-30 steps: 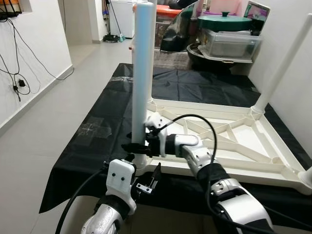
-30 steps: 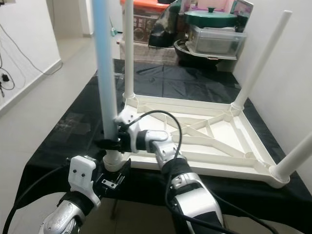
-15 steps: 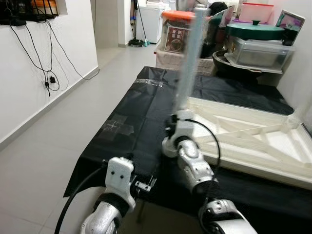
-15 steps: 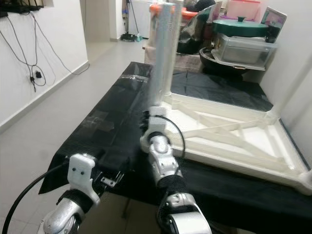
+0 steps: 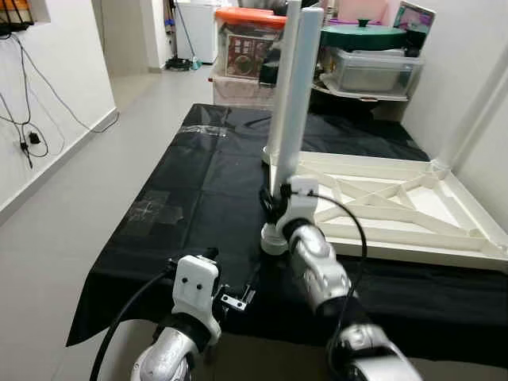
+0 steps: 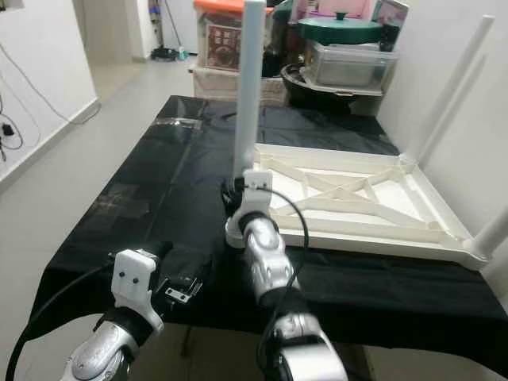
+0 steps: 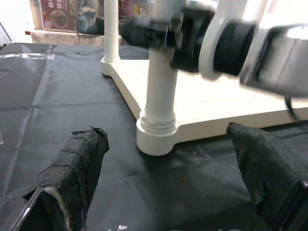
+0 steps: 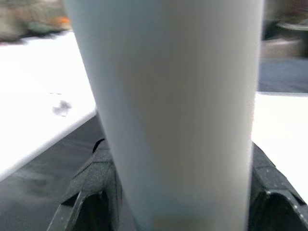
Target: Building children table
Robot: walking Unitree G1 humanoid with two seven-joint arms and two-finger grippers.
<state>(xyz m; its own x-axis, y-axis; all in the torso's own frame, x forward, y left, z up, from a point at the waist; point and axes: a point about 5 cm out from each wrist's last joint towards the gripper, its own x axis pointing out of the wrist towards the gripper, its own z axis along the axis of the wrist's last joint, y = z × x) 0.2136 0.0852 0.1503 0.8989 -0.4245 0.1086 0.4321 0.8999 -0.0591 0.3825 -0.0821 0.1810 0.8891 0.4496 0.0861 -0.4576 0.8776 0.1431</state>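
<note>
A white children's table top (image 5: 397, 208) lies upside down on a black sheet (image 5: 198, 182). Its near-left leg (image 5: 295, 103) stands upright in the corner socket (image 5: 273, 238). My right gripper (image 5: 275, 203) is shut on this leg just above the socket; in the right wrist view the leg (image 8: 178, 96) sits between the black fingers (image 8: 91, 192). My left gripper (image 7: 164, 131) hangs open low at the front edge, a short way before the socket (image 7: 156, 137), with nothing between its fingers (image 7: 77, 168). More legs stand at the far-left (image 6: 242, 48) and right corners (image 6: 459, 83).
Plastic boxes (image 5: 369, 70) and a green-lidded pot (image 5: 361, 33) are stacked past the far end of the sheet. A white wall (image 5: 476, 48) runs close along the right. Tiled floor (image 5: 71, 206) lies open on the left, with cables on the left wall (image 5: 28, 135).
The head view has swung away and back, so the room sits about where it did. My right gripper stays shut on the leg, but its wrist has turned around the leg. The left gripper keeps its place.
</note>
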